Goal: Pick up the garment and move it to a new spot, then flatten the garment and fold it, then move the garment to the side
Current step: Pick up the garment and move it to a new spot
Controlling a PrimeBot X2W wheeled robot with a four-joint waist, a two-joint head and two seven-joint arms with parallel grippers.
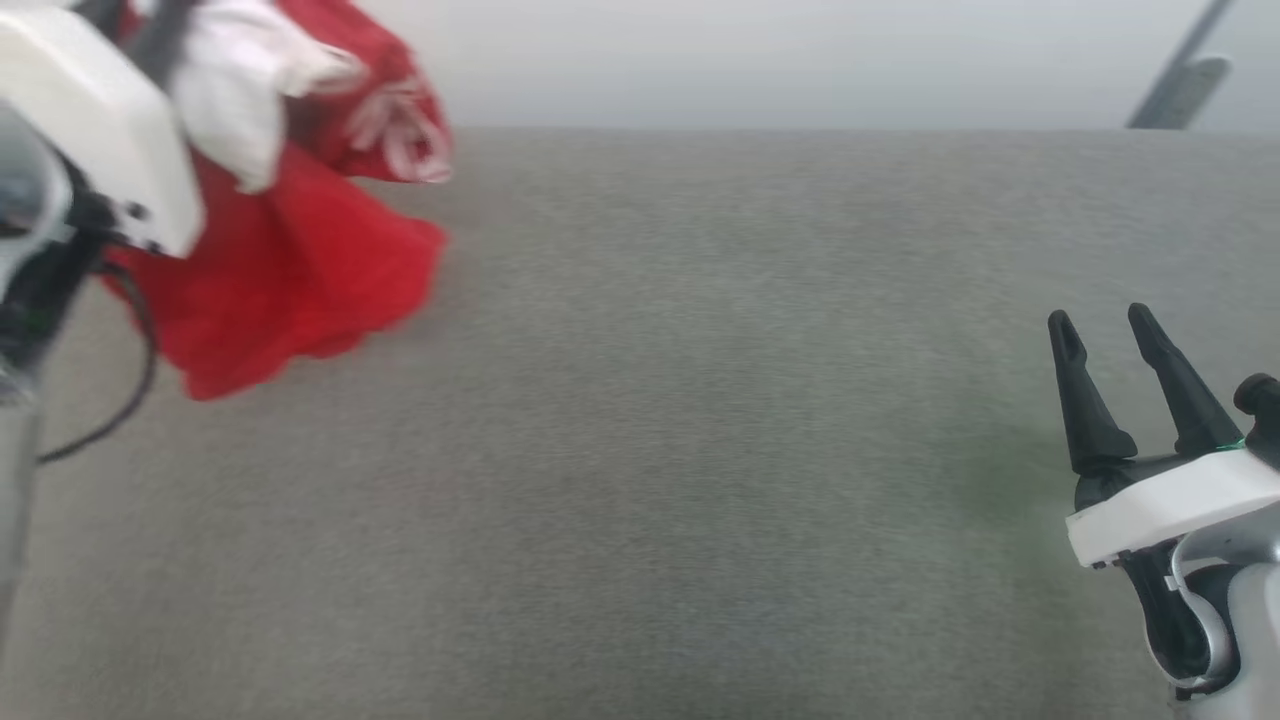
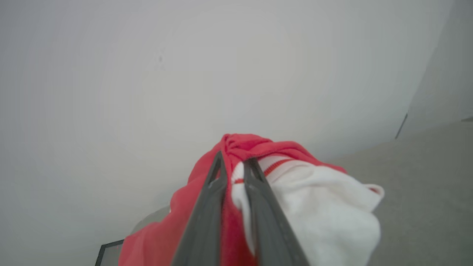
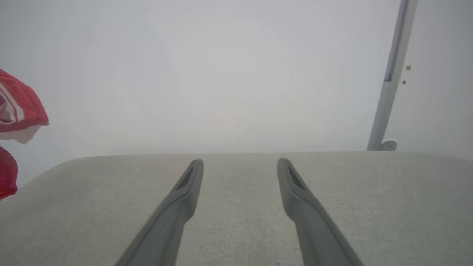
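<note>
Grip first: your left gripper [image 2: 234, 159] is clamped on the garment [image 2: 325, 210]. A wad of red body cloth and white sleeve is squeezed between the two fingers, with striped trim right at the tips. In the head view the garment [image 1: 290, 270] hangs off that raised arm at the far left, above the table [image 1: 700, 420], its red skirt dangling loose and blurred.

Expect it to be light, limp and floppy, probably a bit slick. It won't hold any shape, and a bunched pinch like this won't let it spread by itself.

Your right gripper [image 1: 1100, 325] sits low at the right, jaws wide apart and empty, well apart from the cloth. For flattening, I'd take a second hold on an edge, at the free hem or the trim, rather than mid-cloth.
</note>
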